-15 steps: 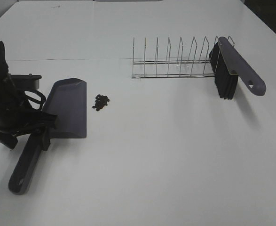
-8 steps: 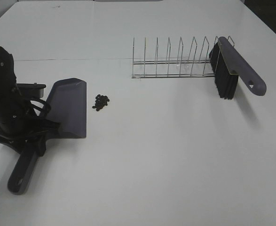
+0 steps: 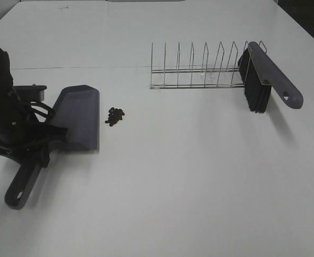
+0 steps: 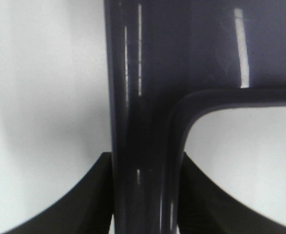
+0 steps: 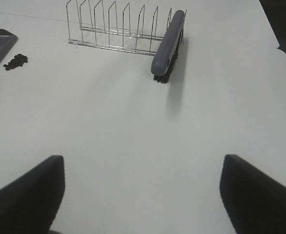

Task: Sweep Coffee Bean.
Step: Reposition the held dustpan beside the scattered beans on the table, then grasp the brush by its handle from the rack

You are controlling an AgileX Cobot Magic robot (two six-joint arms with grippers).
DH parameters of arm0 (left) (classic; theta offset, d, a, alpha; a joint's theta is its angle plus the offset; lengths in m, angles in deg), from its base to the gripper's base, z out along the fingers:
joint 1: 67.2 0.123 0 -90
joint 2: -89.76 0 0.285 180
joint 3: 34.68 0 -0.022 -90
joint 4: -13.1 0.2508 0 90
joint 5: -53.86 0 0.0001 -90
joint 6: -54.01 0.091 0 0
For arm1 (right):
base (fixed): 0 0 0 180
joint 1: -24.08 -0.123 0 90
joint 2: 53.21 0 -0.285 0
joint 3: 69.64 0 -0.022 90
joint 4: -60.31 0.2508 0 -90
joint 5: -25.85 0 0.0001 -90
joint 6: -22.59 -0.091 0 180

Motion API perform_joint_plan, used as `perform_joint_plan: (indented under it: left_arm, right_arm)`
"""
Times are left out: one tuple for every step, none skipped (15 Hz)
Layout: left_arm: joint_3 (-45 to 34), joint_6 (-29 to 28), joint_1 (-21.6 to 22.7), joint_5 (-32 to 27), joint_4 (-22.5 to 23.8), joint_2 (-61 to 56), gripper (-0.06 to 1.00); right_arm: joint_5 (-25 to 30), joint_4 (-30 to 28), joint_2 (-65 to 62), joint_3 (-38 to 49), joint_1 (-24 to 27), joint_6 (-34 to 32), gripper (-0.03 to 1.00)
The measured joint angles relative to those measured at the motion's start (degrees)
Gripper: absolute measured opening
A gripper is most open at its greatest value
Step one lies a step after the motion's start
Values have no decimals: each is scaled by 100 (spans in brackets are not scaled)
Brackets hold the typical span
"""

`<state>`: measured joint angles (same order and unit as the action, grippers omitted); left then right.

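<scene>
Coffee beans point(image 3: 114, 116), tiny dark ovals, lie heaped on the white table point(image 3: 199, 176) just beside the grey-purple plastic dustpan point(image 3: 81, 115), whose handle the left gripper point(image 4: 145, 195) clamps; the right gripper point(image 5: 142, 195) stands spread wide.

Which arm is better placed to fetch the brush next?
Right. The left gripper is shut on the dustpan handle; the right gripper is open, facing the brush at the wire rack.

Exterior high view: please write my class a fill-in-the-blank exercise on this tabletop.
The left gripper is ____ on the handle of the dustpan.
The right gripper is ____ and holds nothing.
The coffee beans lie between dustpan and wire rack, nearer the ____.
The ____ leans against the rack.
Missing: shut; open; dustpan; brush.
</scene>
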<state>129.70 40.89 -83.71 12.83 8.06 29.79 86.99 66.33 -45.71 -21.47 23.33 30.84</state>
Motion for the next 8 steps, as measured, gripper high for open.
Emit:
perform_joint_plan:
  left_arm:
    - [0,0,0,6,6,-223,32]
    - [0,0,0,29,6,-361,32]
    - [0,0,0,34,6,-441,32]
    - [0,0,0,46,17,-470,32]
    - [0,0,0,52,17,-470,32]
    - [0,0,0,52,17,-470,32]
    - [0,-6,0,52,17,-470,32]
    - [0,-6,0,52,17,-470,32]
  right_arm:
    - [0,0,0,0,0,0,73]
    - [0,0,0,0,0,0,73]
    - [0,0,0,0,0,0,73]
    - [0,0,0,0,0,0,73]
    - [0,0,0,0,0,0,73]
    - [0,0,0,0,0,0,73]
    - [-6,0,63,0,0,-11,73]
    - [-80,0,241,-34,0,-29,73]
